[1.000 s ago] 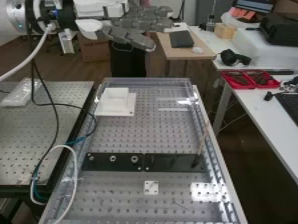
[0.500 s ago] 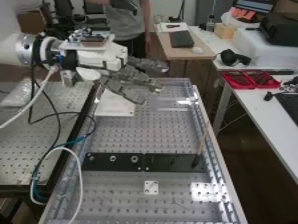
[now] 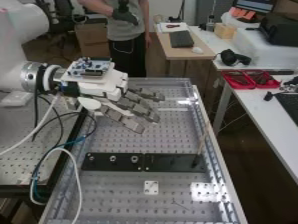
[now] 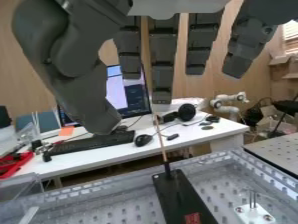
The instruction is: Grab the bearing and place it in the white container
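In the high view the hand is over the far left part of the perforated bench, its fingers extended and holding nothing. Behind and beneath it the white container is hidden. Nearer the camera, small ring-shaped bearings sit on the left half of a black plate. In the wrist view the hand has straight fingers and a thumb with a gap between them; beyond them lies the black plate.
A thin rod stands upright at the black plate's right end. A white block with pins lies nearer the camera. Cables loop along the bench's left edge. Raised rails border the bench.
The arm has come down and toward the camera, lowering the hand from above the bench's far end to over the container's spot. The fingers stay extended. The bearings and plate have not moved.
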